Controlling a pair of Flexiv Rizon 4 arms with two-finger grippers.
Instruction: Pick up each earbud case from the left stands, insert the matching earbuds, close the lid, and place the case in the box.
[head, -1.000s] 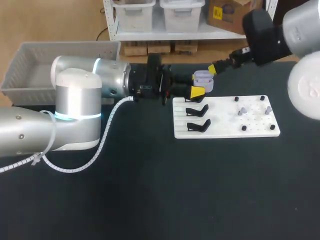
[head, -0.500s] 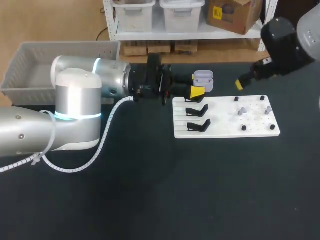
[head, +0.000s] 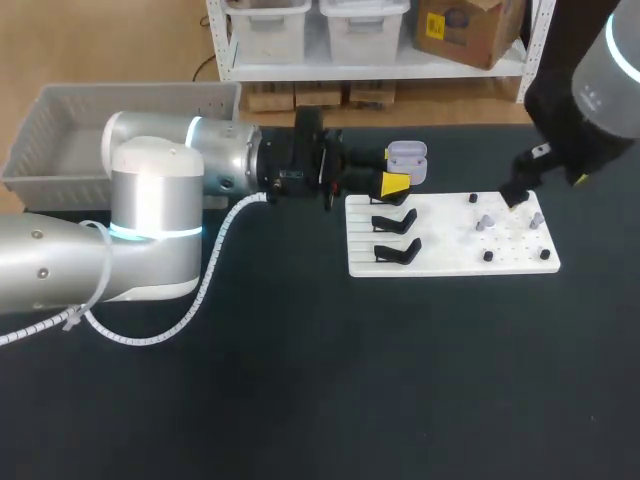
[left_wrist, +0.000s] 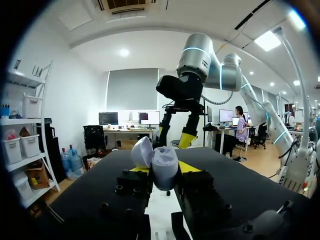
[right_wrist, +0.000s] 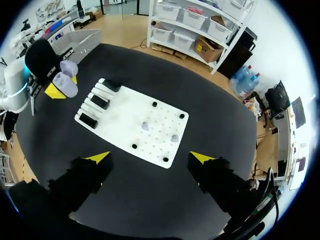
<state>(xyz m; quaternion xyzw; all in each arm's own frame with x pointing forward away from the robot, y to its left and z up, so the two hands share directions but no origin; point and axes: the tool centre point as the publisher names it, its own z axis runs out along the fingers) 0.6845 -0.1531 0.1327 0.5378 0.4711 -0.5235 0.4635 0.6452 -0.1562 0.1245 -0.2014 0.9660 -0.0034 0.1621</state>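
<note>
Left wrist view showed the left claw (left_wrist: 162, 169) clamped on the lavender earbud case (left_wrist: 164, 164), its lid open. Beyond, at one o'clock, the right claw (left_wrist: 175, 140) hung with fingers apart over the white board (head: 450, 240), which carried two earbuds (head: 485, 221).

Right claw (right_wrist: 151, 158) fingers spread wide, nothing between them, above the black surface (right_wrist: 210, 115). Ahead of the claw: white board (right_wrist: 125, 112) lying flat on the surface. Three black stands (right_wrist: 100, 101) in a row at one end of the board, all bare. Two lavender earbuds (right_wrist: 145, 126) sit among black pegs (right_wrist: 154, 104) on the other part, apart from each other. Beyond the stands, left claw (right_wrist: 57, 90) grips lavender earbud case (right_wrist: 67, 84), lid open. Grey box (right_wrist: 77, 37) further off, at the surface's edge.
</note>
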